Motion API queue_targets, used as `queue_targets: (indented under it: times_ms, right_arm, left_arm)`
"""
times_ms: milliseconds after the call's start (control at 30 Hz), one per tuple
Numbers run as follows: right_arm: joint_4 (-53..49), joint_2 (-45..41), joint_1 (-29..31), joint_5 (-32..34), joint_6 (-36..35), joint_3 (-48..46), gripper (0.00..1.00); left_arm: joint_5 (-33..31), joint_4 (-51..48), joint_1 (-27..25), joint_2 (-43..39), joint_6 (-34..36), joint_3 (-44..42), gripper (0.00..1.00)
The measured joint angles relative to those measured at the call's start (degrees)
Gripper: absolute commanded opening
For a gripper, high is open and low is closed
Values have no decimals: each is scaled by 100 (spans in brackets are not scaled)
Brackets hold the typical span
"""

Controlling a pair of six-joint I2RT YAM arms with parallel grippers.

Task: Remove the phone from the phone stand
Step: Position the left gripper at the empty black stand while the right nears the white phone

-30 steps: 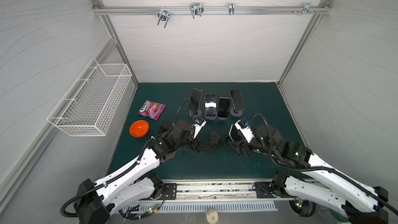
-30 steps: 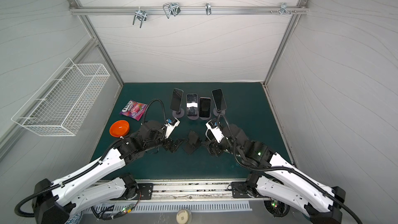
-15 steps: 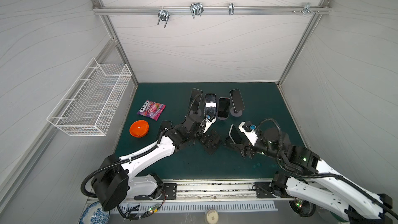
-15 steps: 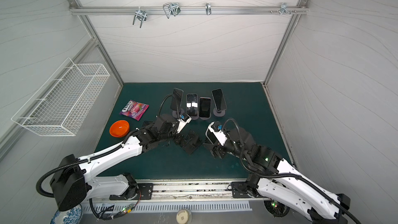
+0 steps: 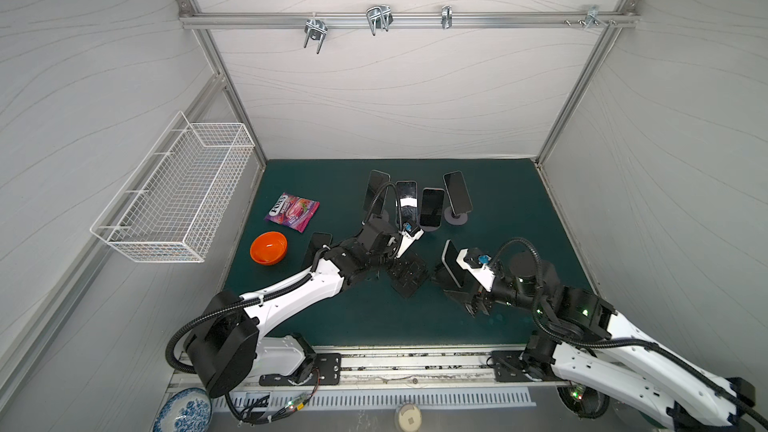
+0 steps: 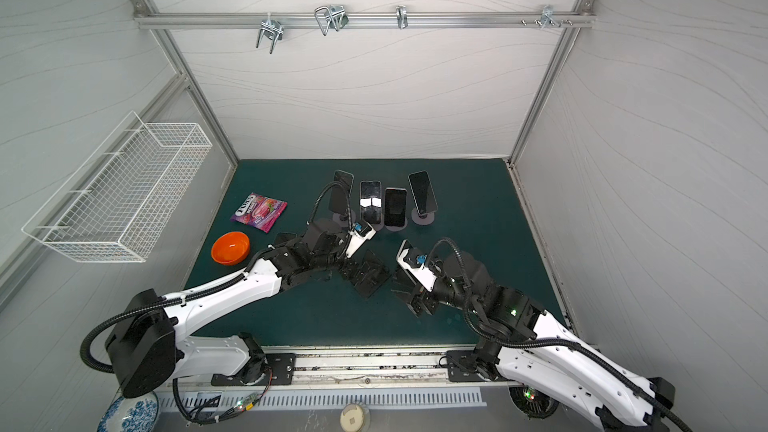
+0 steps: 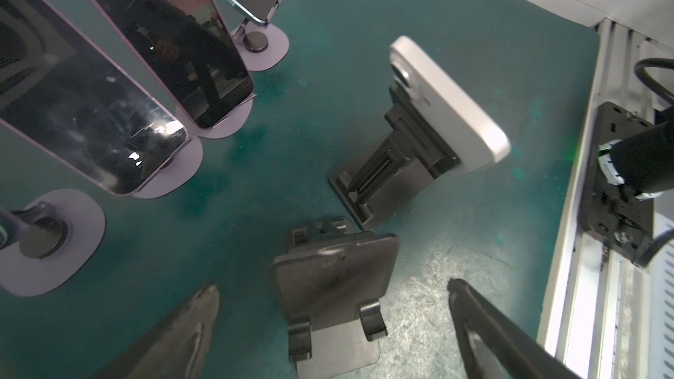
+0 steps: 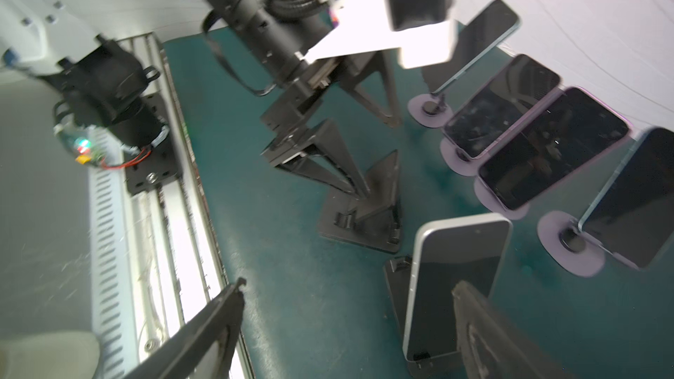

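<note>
A white-backed phone (image 7: 448, 103) leans upright in a black phone stand (image 7: 394, 173) near the middle of the green mat, and shows in both top views (image 5: 449, 261) (image 6: 404, 252). My right gripper (image 8: 350, 282) is open and wide. One of its fingers (image 8: 485, 329) overlaps the phone's dark screen (image 8: 456, 278); nothing is gripped. The right gripper sits just in front of the phone in a top view (image 5: 457, 292). My left gripper (image 7: 332, 285) is open, straddling a second, empty black stand (image 7: 332, 278) (image 5: 411, 278).
Several dark phones on purple stands (image 5: 430, 207) line the back of the mat. Another phone (image 5: 318, 243) lies flat by the left arm. An orange bowl (image 5: 269, 247) and a candy bag (image 5: 293, 211) lie at the left. A wire basket (image 5: 178, 193) hangs on the left wall.
My right gripper's jaws have spread wider and it has pulled back slightly toward the front. The left arm has stretched out over the empty stand.
</note>
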Motion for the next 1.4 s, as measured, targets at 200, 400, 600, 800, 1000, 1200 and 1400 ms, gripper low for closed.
queue_targets:
  times_ms: [200,400,600,800,1000,1200,1400]
  right_arm:
    - [-4,9,0,-439,-306,-42,93]
    - [-13,9,0,-636,-435,-42,94]
    - [-46,9,0,-800,-538,-42,95]
    - [-79,-31,0,-835,-535,-44,97]
    - [-59,-282,-2,-719,-485,-94,99]
    - [4,-474,-20,-483,-365,-282,99]
    - [114,-501,-107,-238,-332,-380,99]
  left_arm:
    - [129,2,0,0,129,0,99]
    - [227,103,0,70,142,0,99]
    - [258,146,0,133,144,0,99]
    - [269,160,0,140,136,-11,99]
    - [269,258,0,140,127,-140,99]
    - [269,304,0,138,127,-166,99]
    - [271,304,-2,140,127,-188,99]
